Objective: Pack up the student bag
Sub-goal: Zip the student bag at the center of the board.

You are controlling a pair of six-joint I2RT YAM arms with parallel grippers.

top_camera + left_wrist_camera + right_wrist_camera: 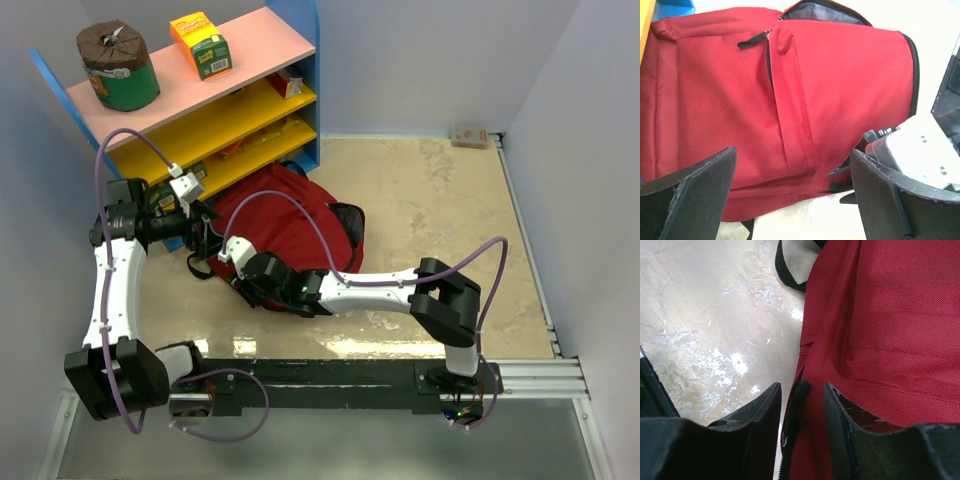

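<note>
The student bag [290, 225], a dark-red backpack with black zippers, lies flat on the table in front of the shelf. My left gripper [205, 225] hovers at its left edge. In the left wrist view it [794, 152] is open wide with nothing between its fingers, and the bag [790, 100] lies beyond them. My right gripper [245, 275] is at the bag's near-left edge. Seen from the right wrist, its fingers [802, 386] are closed in around a fold of red fabric [890, 330] and the black zipper edge [795, 410].
A blue shelf [200, 110] with pink and yellow boards stands behind the bag, holding a green roll [120, 65] and an orange-green carton [200, 45]. A small box [470, 135] sits in the far right corner. A black strap [787, 275] lies on the beige table.
</note>
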